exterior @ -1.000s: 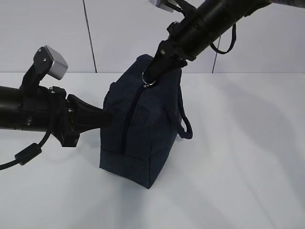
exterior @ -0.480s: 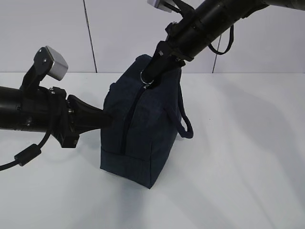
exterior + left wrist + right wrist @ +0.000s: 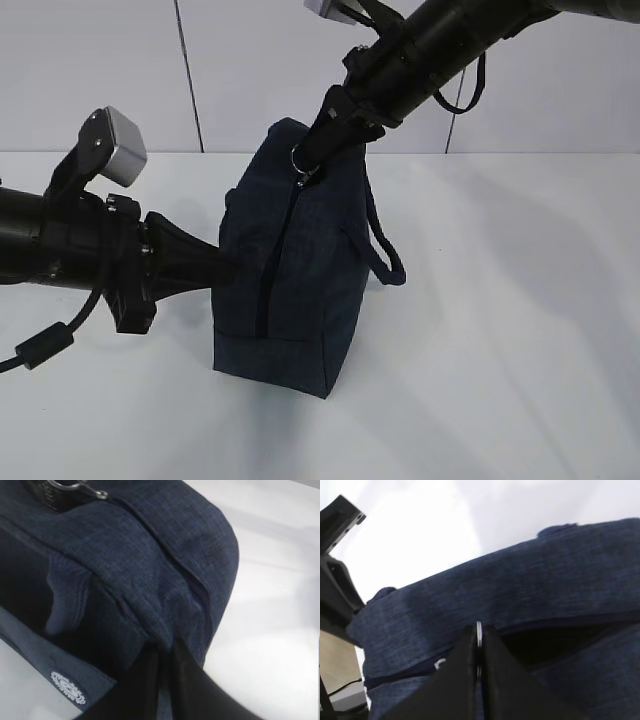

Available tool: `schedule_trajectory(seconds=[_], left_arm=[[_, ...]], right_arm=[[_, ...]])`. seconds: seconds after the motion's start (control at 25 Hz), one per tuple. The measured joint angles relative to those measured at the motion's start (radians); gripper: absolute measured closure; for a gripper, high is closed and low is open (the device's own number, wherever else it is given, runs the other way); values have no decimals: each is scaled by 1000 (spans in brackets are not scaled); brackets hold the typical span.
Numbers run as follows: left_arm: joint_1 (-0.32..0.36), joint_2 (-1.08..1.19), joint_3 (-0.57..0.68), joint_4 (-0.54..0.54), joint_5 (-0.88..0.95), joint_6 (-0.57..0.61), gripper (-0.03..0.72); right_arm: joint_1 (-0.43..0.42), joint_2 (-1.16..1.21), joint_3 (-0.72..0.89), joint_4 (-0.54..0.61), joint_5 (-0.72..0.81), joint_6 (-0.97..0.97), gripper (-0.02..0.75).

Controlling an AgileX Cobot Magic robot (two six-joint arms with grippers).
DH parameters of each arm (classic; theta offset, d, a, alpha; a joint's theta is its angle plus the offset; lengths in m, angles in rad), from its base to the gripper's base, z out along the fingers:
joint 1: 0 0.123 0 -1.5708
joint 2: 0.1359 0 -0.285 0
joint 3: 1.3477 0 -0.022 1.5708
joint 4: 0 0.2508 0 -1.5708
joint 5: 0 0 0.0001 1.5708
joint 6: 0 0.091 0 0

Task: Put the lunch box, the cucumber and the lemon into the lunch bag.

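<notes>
The dark navy lunch bag (image 3: 295, 290) stands upright in the middle of the white table. My left gripper (image 3: 222, 264) is shut on a fold of the bag's fabric on its left side; the left wrist view shows the pinch (image 3: 167, 647). My right gripper (image 3: 318, 140) reaches down from the upper right and is shut on the silver ring pull (image 3: 304, 160) at the top of the zipper. The ring (image 3: 478, 630) stands between its fingertips, with a dark open gap (image 3: 540, 642) in the zipper beside it. The lunch box, cucumber and lemon are out of view.
The bag's strap loop (image 3: 386, 255) hangs off its right side. A black cable (image 3: 45, 345) trails from the left arm. A white wall with a dark vertical seam (image 3: 188, 75) stands behind the table. My left gripper (image 3: 335, 525) shows at the left of the right wrist view.
My right gripper has moved slightly left with the ring pull. The bag now stands narrower and more upright. The left arm has shifted a little right and down, still pinching the fabric.
</notes>
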Motion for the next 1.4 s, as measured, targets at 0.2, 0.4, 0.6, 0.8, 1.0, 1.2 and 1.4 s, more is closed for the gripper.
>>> schedule_trajectory(seconds=[0.2, 0.4, 0.6, 0.8, 1.0, 1.2, 1.4], left_arm=[[0, 0, 0, 44, 19, -2, 679], [0, 0, 0, 59, 38, -7, 679], [0, 0, 0, 76, 63, -11, 679], [0, 0, 0, 108, 99, -24, 679], [-10, 0, 0, 122, 121, -26, 679], [-23, 0, 0, 128, 122, -27, 679], [-23, 0, 0, 144, 124, -33, 679]], right_arm=[[0, 0, 0, 0, -26, 0, 717], [0, 0, 0, -2, -56, -2, 717], [0, 0, 0, -2, -106, -10, 717], [0, 0, 0, -2, -158, -25, 717], [0, 3, 0, 2, -214, -48, 717], [0, 47, -2, 28, -248, -72, 717], [0, 65, -4, 48, -307, -96, 717]])
